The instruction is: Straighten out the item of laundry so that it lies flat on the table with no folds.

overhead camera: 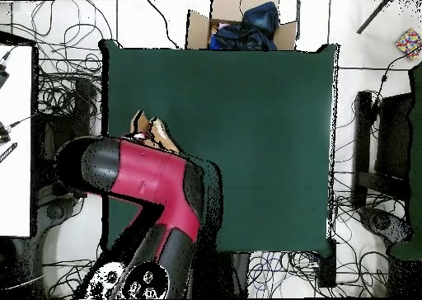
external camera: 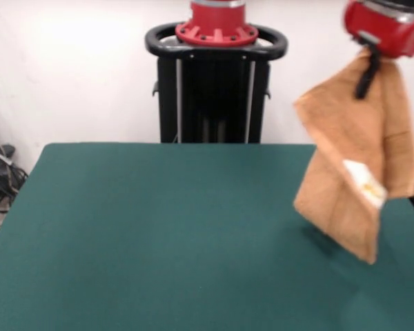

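Note:
The orange-tan towel (external camera: 352, 158) hangs in the air at the right of the front view, held by its top edge and draped in folds. Its lowest corner hangs just above the dark green table (external camera: 159, 234). A small white label (external camera: 365, 182) shows on its lower part. My gripper (external camera: 366, 74) is shut on the towel's top, under the red wrist at the top right. In the overhead view the red and black arm (overhead camera: 152, 185) covers the gripper. Only a bit of the towel (overhead camera: 154, 130) shows beyond it, near the table's (overhead camera: 264, 124) left edge.
The black pedestal (external camera: 215, 89) stands behind the table's far edge. A cardboard box with dark cloth (overhead camera: 243, 26) sits past the table's top edge in the overhead view. Cables lie on the floor around the table.

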